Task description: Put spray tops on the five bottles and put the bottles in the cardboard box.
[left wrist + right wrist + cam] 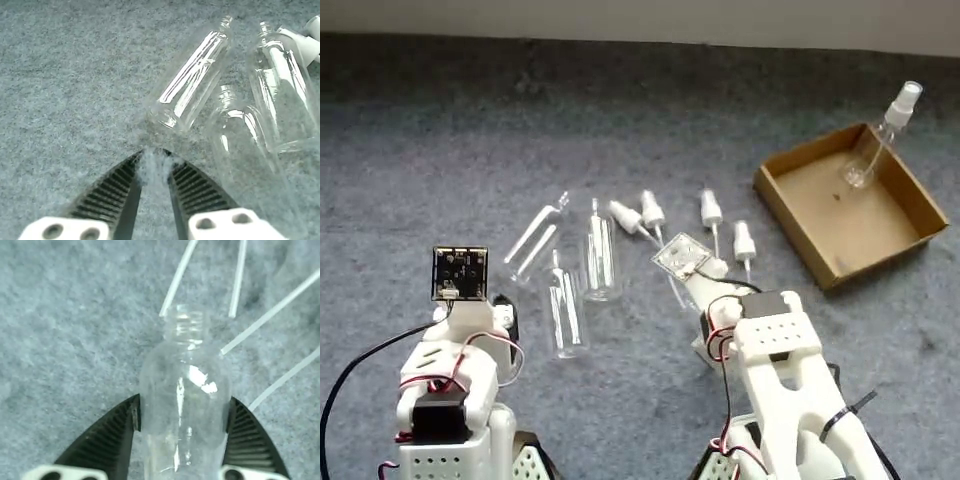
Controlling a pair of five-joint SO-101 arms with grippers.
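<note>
Bottle [185, 365] is sitting between the jaws of the right gripper [184, 402], which are open around its shoulders. Its open threaded neck is pointing away from the wrist. That position is probably leaving the mouth free so a top can go on.

In the high view, four loose spray tops [711, 208] are lying at roughly 12 o'clock from that arm. It looks like it's parking close to its supply.

A capped bottle [876, 140] is leaning in the cardboard box [830, 215], its sprayer poking over the far rim. The box is sitting at about 2 o'clock from the table's middle, so going by this one bottle looks done and four are waiting.

Three bare bottles [600, 258] are lying on their sides on the grey carpet [440, 130], at around 9 o'clock from the right arm.

The left gripper [154, 152] is hanging just short of them with its jaws only a slit apart and gripping nothing. It seems to be idling.

The right wrist view is giving the actual jaw position, plus thin dip tubes [177, 275] fanning out beyond the neck. From above, that arm's own camera is covering the jaws. The left wrist view is showing how near the closest of the bare bottles is to the jaw tips. The high view is the one laying out the box and the count.
</note>
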